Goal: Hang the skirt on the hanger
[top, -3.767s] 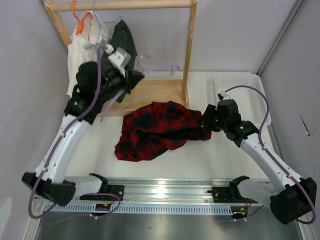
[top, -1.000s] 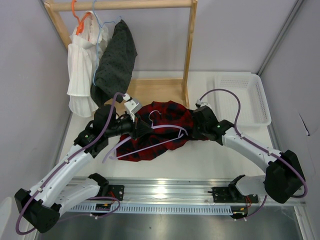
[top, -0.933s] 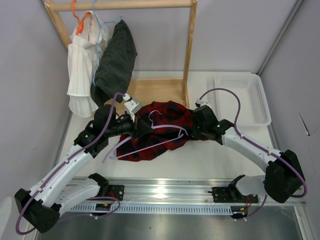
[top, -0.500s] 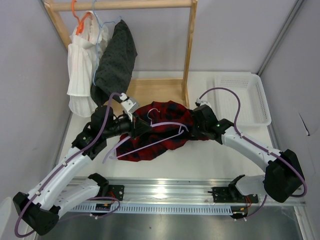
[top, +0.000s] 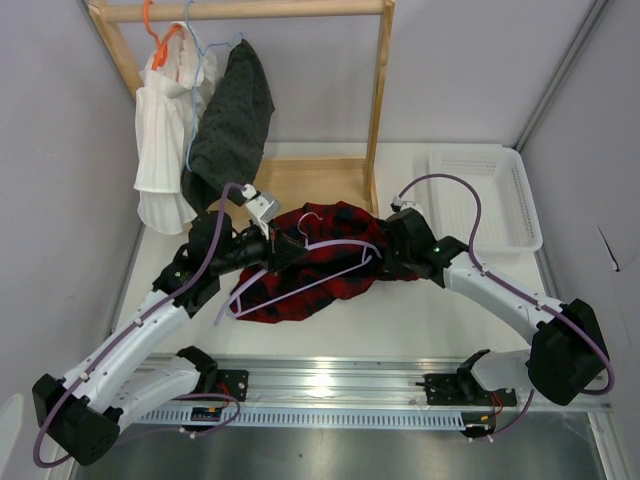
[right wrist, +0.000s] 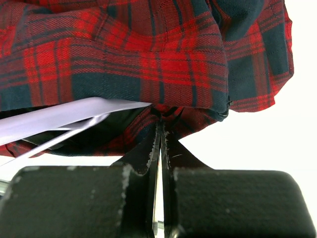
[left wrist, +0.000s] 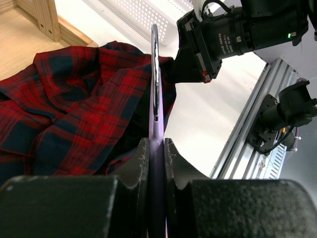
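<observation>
On the white table point(top: 400, 320), just in front of the wooden rack point(top: 378, 100), the skirt point(top: 335, 222) lies crumpled btwn the two arms. It is a loose heap w/ folds, flat on the surface.

Left tool point(top: 276, 248) reaches in from the skirt's left side & is clamped on the hanger point(top: 335, 244). In left wrist view its fingers point(left wrist: 140, 159) squeeze the lilac plastic edge-on, no gap either side. Hanger is held upright above the skirt, w/ its hook pointing up. Its upper arm stretches across the cloth to the right tool point(top: 378, 262). Its lower bar runs diagonally over the skirt's near edge.

Right tool sits low at the skirt's right side, closed. Right wrist view shows its fingers point(right wrist: 146, 148) meeting w/ no gap, tips pinching a puckered fold of the hem. Hanger's arm end arrives just beside that pinch, under the cloth's lifted edge, w/ a dark hollow behind it. Can't tell whether the end is actually inside the skirt.

At the back-left, a white pleated garment point(top: 160, 150) hangs from the rack's top rail on an orange hanger point(top: 150, 25). Beside it a dark dotted garment point(top: 235, 120) hangs on a pale blue hanger point(top: 188, 130). Both are at the rail's left end; the dark one's lower edge comes down near the left arm. White basket point(top: 520, 200) sits at the table's far right, apart from the skirt & behind the right arm.
</observation>
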